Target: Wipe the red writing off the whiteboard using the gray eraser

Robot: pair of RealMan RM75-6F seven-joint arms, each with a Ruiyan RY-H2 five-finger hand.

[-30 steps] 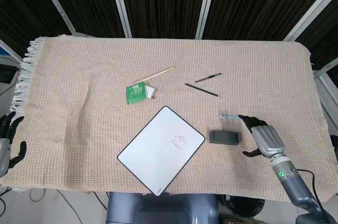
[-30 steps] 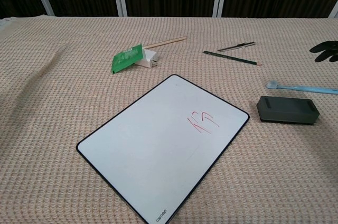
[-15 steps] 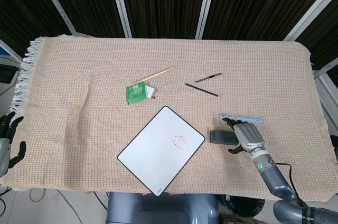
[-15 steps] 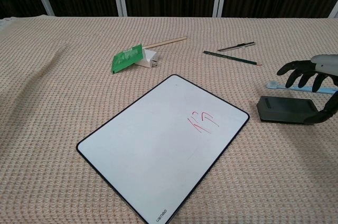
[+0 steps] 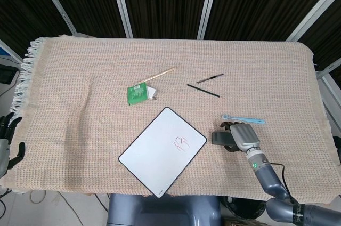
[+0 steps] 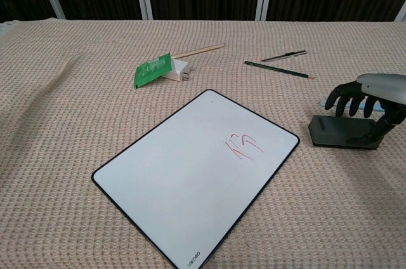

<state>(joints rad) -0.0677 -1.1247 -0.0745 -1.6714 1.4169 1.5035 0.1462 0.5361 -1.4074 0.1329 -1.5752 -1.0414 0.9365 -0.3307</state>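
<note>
The gray eraser (image 6: 342, 132) lies flat on the knitted beige tablecloth (image 5: 80, 87), just right of the whiteboard (image 6: 184, 180), which sits tilted at the near middle of the table. The red writing (image 6: 244, 146) is on the board's right part, near the corner closest to the eraser. The right hand (image 6: 371, 99) is poised over the eraser's right end with fingers (image 6: 339, 96) curved down around it, thumb at the near side; whether they actually grip it I cannot tell. A light blue toothbrush (image 5: 243, 119) lies just beyond the eraser. Farther off are a dark pencil (image 5: 203, 90), a pen (image 5: 210, 78), a green packet (image 5: 137, 94) and a wooden stick (image 5: 155, 75). The left hand (image 5: 6, 143) hangs off the table's near left edge (fingers apart, holding nothing).
</note>
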